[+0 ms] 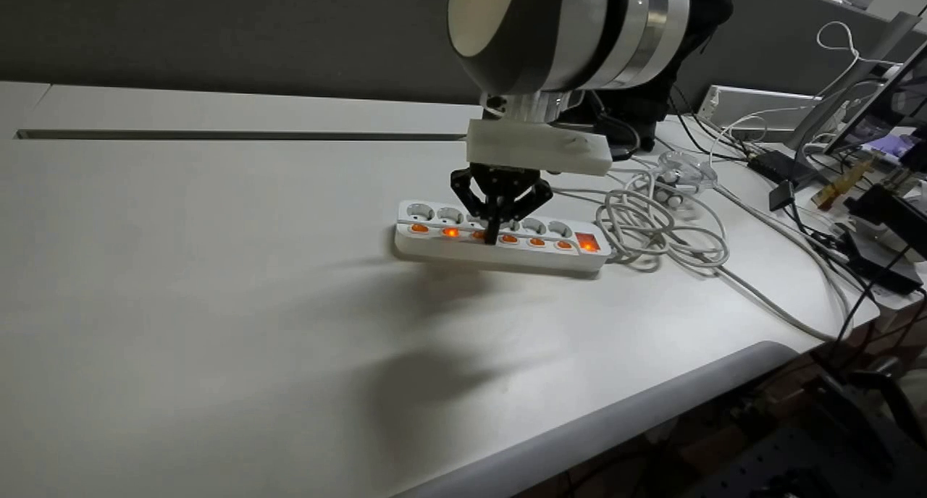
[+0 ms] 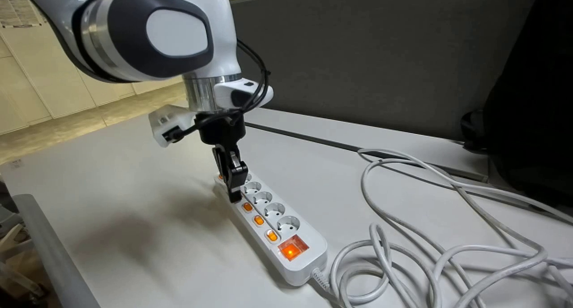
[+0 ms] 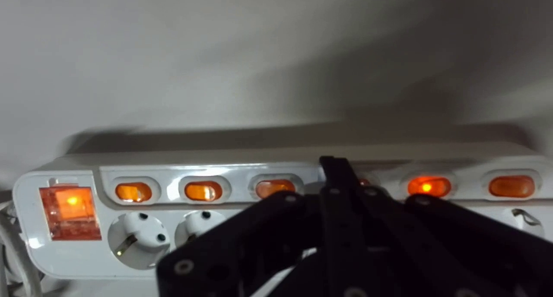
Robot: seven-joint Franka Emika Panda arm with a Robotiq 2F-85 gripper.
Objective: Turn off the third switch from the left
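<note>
A long white power strip (image 1: pixel 521 258) lies on the table, also seen in an exterior view (image 2: pixel 313 250) and the wrist view (image 3: pixel 73 262). The third switch (image 1: pixel 477 234) from the cordless end is orange-red and partly covered by my fingertips. In the wrist view only a small, dim edge of the third switch (image 3: pixel 365 181) shows. The second switch (image 3: pixel 429 186) beside it glows. My gripper (image 1: pixel 491 239) is shut and empty, pointing down at the strip beside the third switch, on its cord-end side. Whether the fingertips (image 3: pixel 336 161) touch it cannot be told.
The lit main switch (image 2: pixel 293 248) sits at the strip's cord end. White cable coils (image 1: pixel 652 223) lie beside that end, with a clear plastic object (image 1: pixel 684 171) behind. A dark partition (image 1: pixel 217 35) stands at the back. The table's rounded edge (image 1: pixel 637 411) is in front.
</note>
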